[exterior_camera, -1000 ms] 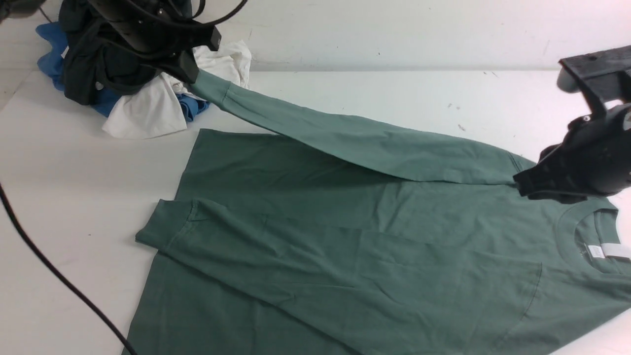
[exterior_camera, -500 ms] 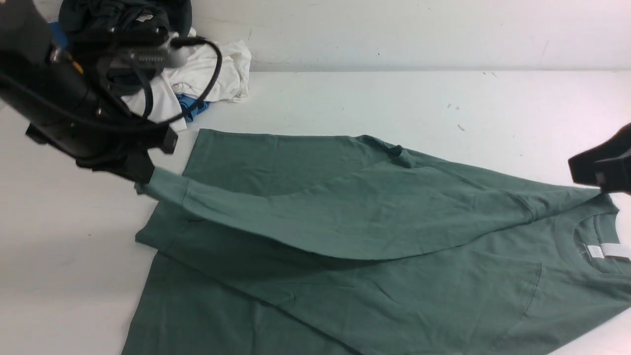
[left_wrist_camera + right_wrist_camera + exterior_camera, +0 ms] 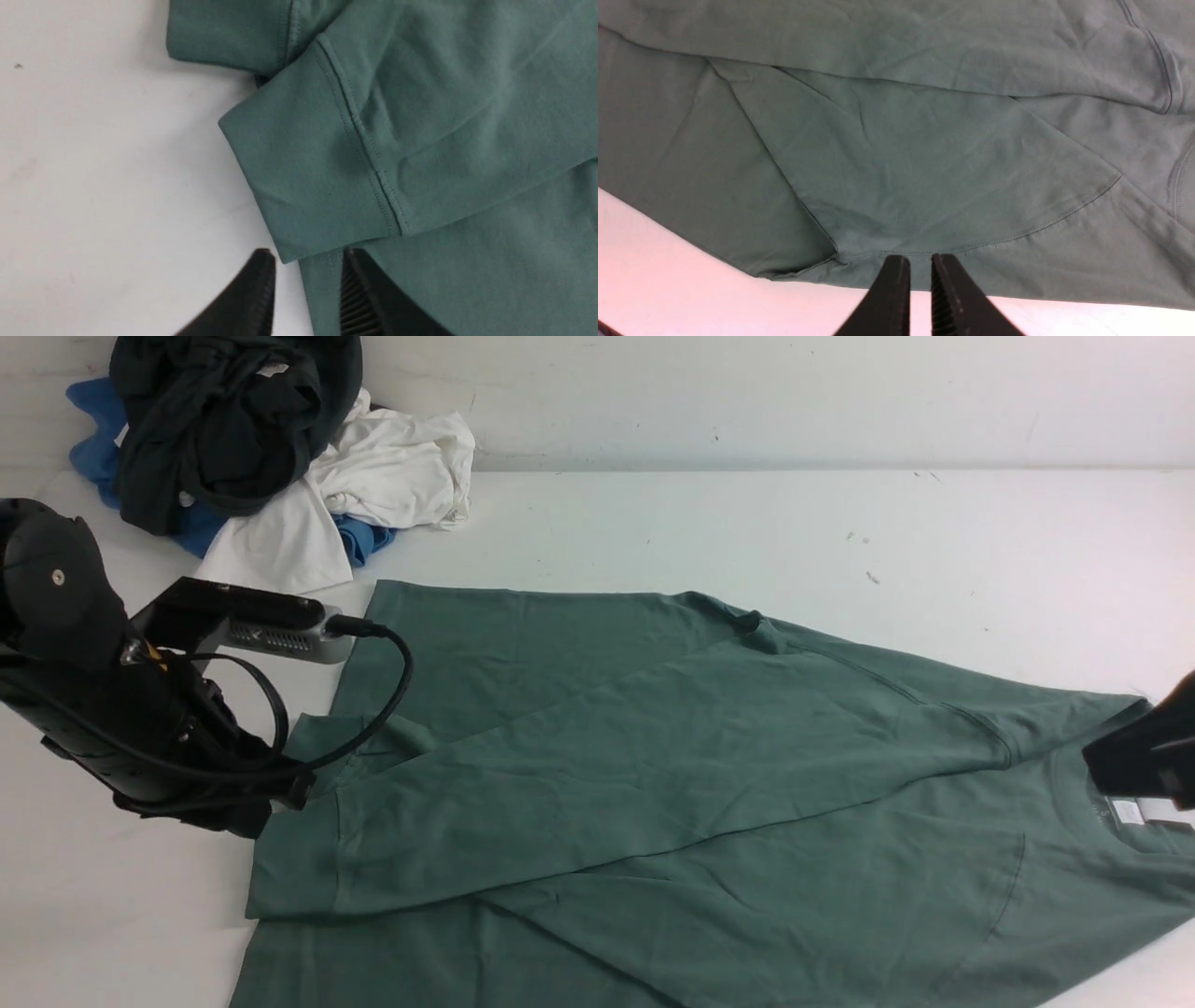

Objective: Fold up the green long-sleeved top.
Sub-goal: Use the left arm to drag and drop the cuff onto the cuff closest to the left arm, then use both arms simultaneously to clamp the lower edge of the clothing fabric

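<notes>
As the green long-sleeved top (image 3: 709, 784) lies flat on the table (image 3: 653, 523), the left gripper (image 3: 306, 261) stands spread beside a cuff (image 3: 303, 186), the right gripper (image 3: 919, 263) nearly closed at its shoulder

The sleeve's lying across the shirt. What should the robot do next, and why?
Probably open the right gripper, empty above the shoulder: the sleeve lies flat across the green long-sleeved top, and the left gripper stands open beside the cuff.

The white surface (image 3: 653, 523) carries a few small dark specks (image 3: 868, 577) on its far right part. Behind it stands a plain white wall (image 3: 794, 392), a little scuffed. The light is soft and even.
</notes>
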